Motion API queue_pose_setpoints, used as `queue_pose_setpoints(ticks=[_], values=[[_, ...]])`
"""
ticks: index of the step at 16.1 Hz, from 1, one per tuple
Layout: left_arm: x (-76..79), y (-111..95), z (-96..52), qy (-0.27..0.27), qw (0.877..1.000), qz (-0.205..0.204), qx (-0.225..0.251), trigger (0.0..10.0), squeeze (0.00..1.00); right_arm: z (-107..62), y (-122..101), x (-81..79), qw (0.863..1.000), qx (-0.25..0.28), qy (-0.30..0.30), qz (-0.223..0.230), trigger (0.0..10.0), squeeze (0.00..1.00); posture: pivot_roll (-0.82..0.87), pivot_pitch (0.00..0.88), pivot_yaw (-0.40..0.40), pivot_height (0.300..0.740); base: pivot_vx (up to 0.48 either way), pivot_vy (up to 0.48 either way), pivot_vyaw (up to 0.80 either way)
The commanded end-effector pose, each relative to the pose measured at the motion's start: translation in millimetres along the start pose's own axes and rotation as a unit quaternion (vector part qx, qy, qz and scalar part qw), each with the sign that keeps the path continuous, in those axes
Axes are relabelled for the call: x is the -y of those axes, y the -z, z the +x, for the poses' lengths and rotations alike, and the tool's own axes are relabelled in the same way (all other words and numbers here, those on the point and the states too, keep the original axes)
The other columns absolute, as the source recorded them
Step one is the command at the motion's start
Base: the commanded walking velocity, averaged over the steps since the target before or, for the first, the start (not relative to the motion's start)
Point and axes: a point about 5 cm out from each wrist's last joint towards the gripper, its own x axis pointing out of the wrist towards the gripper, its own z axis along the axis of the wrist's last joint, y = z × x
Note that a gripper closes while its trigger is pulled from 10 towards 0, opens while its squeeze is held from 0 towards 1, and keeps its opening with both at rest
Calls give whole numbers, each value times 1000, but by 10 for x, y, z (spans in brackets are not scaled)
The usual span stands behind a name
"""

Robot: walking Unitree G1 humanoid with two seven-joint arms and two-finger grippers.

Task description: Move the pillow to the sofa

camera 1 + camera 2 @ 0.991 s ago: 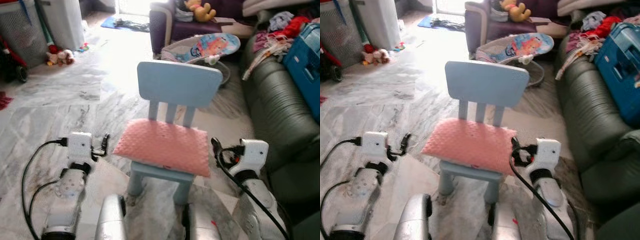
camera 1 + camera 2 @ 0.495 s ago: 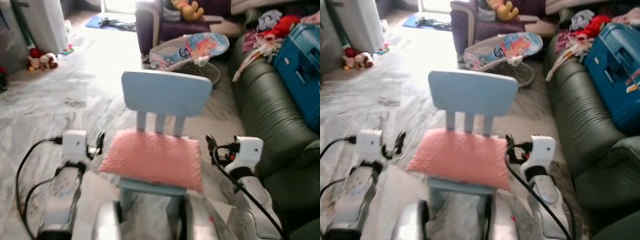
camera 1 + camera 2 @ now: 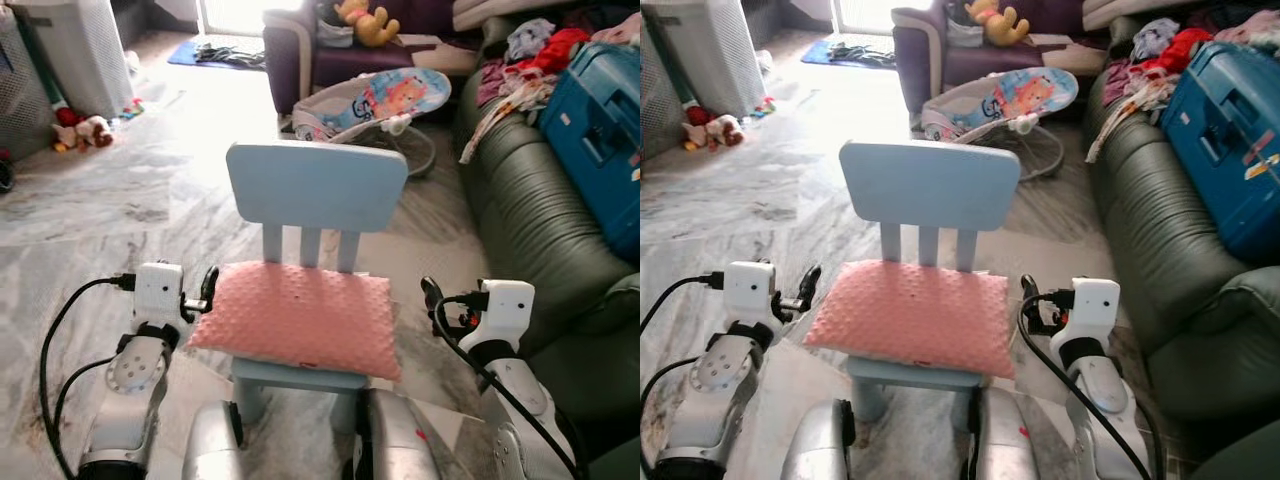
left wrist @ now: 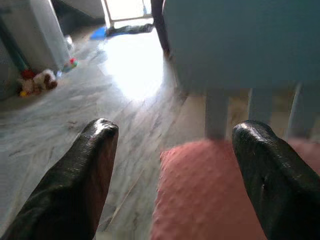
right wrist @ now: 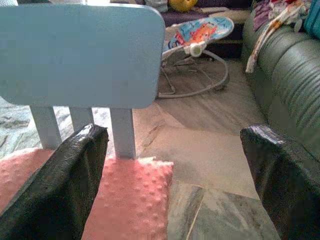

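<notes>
A pink pillow (image 3: 297, 317) with a dimpled surface lies flat on the seat of a small light-blue chair (image 3: 316, 184), overhanging the seat on both sides. The chair stands on a grey marbled floor (image 3: 90, 215), its backrest on the far side from the robot.

Both silver arms reach forward at about seat height, one on each side of the chair. The left gripper (image 3: 208, 287) sits just beside the pillow's left edge, its white wrist housing behind it and a black cable looping down from the arm. In the left wrist view its two black fingers (image 4: 92, 165) are spread wide, with the far left corner of the pillow between them and nothing held. The right gripper (image 3: 431, 294) hangs a little apart from the pillow's right corner, above the floor between chair and sofa. In the right wrist view its fingers (image 5: 70, 170) are also wide apart and empty, one over the pillow's corner, the other toward the sofa.

A dark green leather sofa (image 3: 545, 230) runs along the robot's right, carrying a blue plastic crate (image 3: 600, 115) and a heap of clothes (image 3: 530, 55). Beyond the chair stand a baby bouncer (image 3: 375, 100) and a purple armchair (image 3: 320, 40) with a yellow soft toy (image 3: 365, 20).
</notes>
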Motion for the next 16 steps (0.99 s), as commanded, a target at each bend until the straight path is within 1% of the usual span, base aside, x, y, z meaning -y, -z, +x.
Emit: queue_pose_setpoints(ticks=[1,4,6,9,11,12,14,16], values=[[-45,39,24,5,1000,10,-15,10000,0,25,-60,1,1000,4,-4,9,10000,0,-30,0,-42,557,0,0,0],[-137,78,39,10,999,23,-24,10000,0,85,-81,-38,1000,4,-13,13,10000,0,-23,0,-47,522,0,0,0],[-174,65,49,2,999,28,-21,10000,0,96,-64,-54,1000,-4,-22,15,10000,0,-19,0,-50,512,0,0,0],[-259,32,75,-27,999,39,-15,10000,0,154,-67,-82,998,-18,-46,27,10000,0,-13,0,-57,507,0,0,0],[-245,-6,87,-32,999,35,-4,10000,0,213,-90,-107,998,-16,-59,26,10000,0,-6,0,-65,507,0,0,0],[-230,-32,85,-31,999,38,3,10000,0,248,-74,-112,997,-24,-58,35,10000,0,2,0,-72,507,0,0,0],[-223,-43,86,-30,999,38,6,10000,0,264,-68,-124,997,-26,-61,35,10000,0,4,0,-73,492,0,0,0],[-223,-43,86,-30,999,38,6,10000,0,264,-68,-124,997,-26,-61,35,10000,0,4,0,-73,492,0,0,0]])
